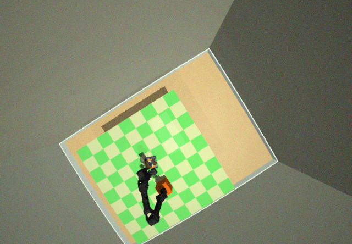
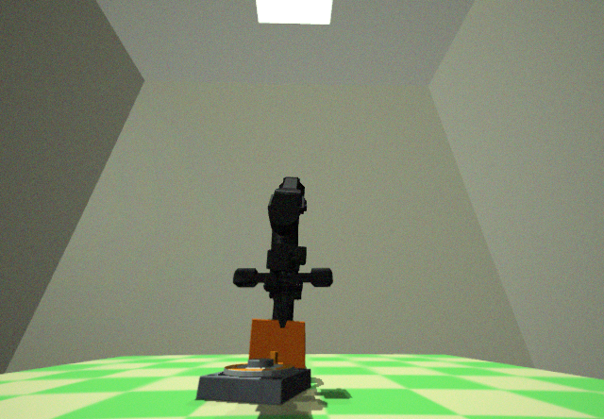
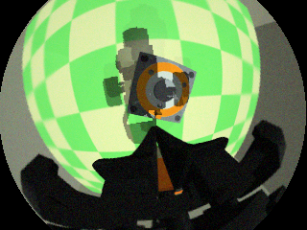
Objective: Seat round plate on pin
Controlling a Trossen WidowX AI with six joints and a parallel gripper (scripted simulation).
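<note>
Round plate [image 3: 164,90] on post, atop dark base [image 2: 253,385], bench centre. Fingers clenched, empty, raised off plate at 6 o'clock. Withdrawal step, apparently; you check plate flatness before ending.
</note>
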